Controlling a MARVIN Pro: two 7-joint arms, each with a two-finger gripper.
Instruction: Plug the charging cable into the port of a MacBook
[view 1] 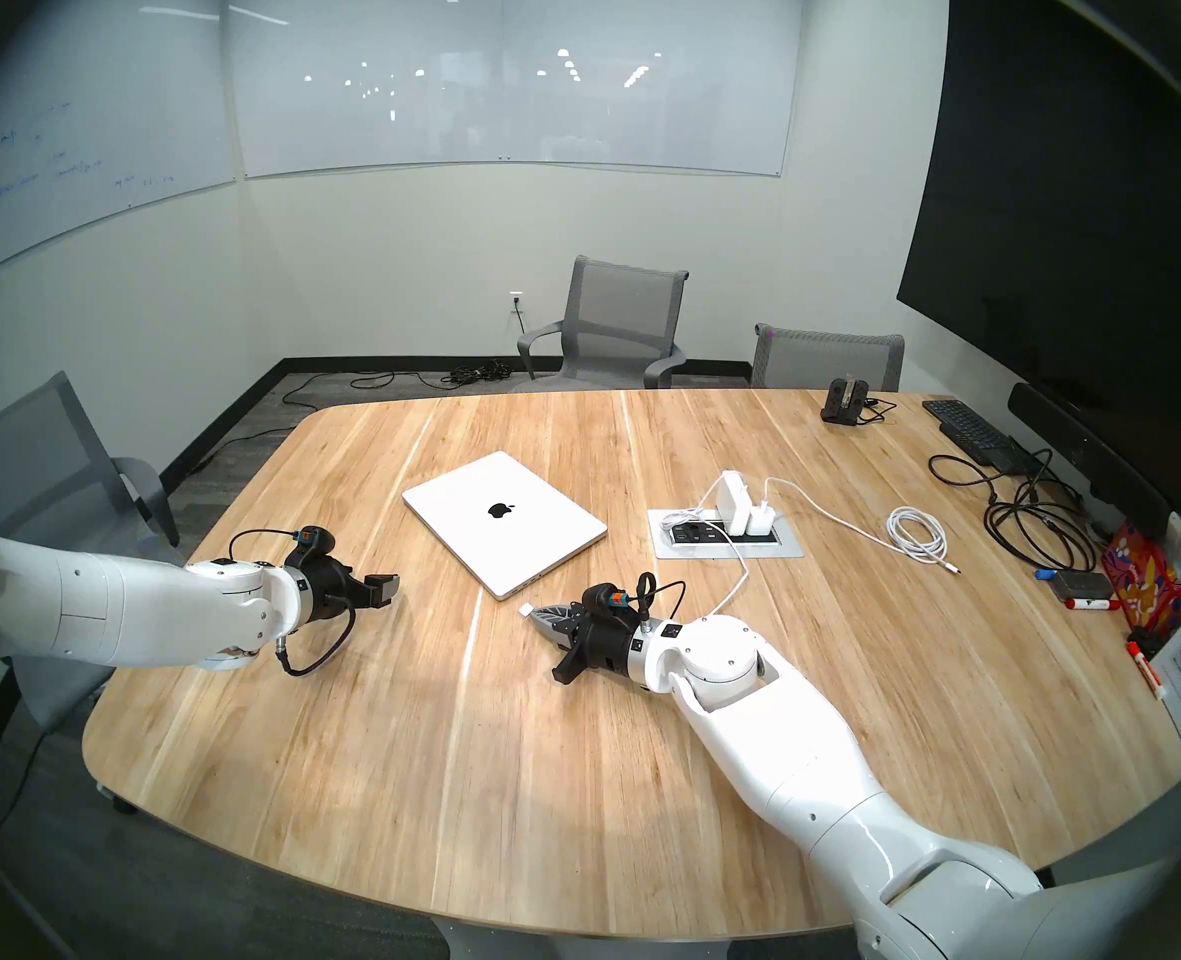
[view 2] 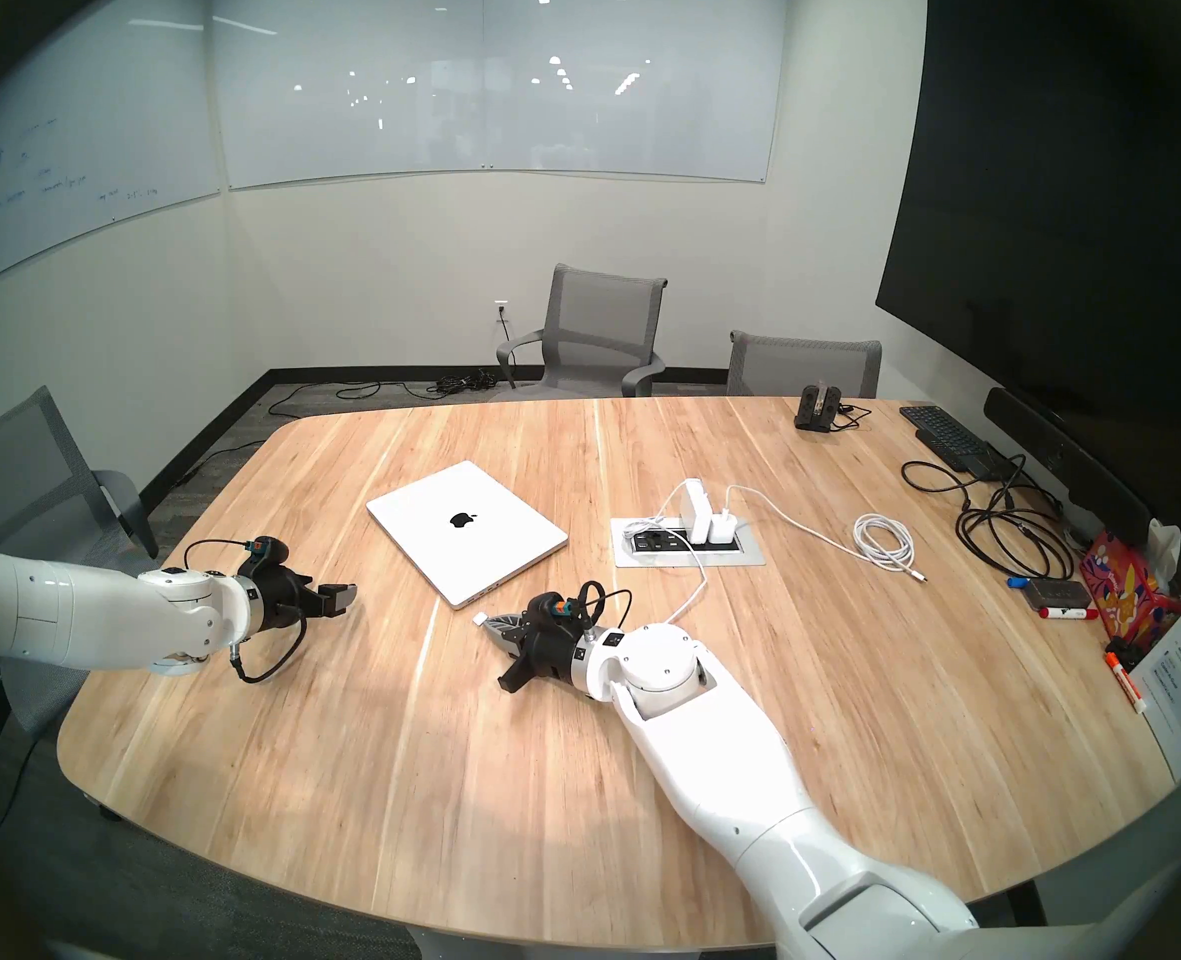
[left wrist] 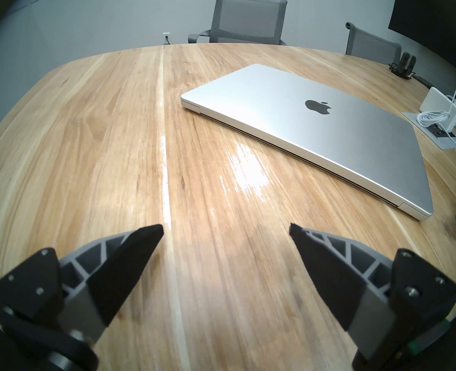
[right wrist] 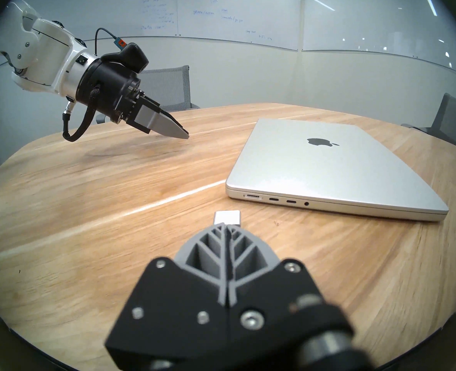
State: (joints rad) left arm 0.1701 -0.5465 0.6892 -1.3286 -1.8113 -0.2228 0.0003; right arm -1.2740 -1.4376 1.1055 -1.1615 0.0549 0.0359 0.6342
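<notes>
Pinching charging cable (right wrist: 227, 218) tip, right tool (right wrist: 225, 227) low near MacBook (right wrist: 328, 161); left tool (left wrist: 225, 231) released.

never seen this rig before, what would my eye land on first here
Probably the closed silver MacBook lying mid-table, its black apple logo facing up. Just in front of its port edge, the right gripper has its jaws shut on the charging cable with the connector tip poking out. The left gripper hovers open off to the left, holding nothing.

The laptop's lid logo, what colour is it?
Black, on the silver MacBook; the logo shows best in the left wrist view.
</notes>
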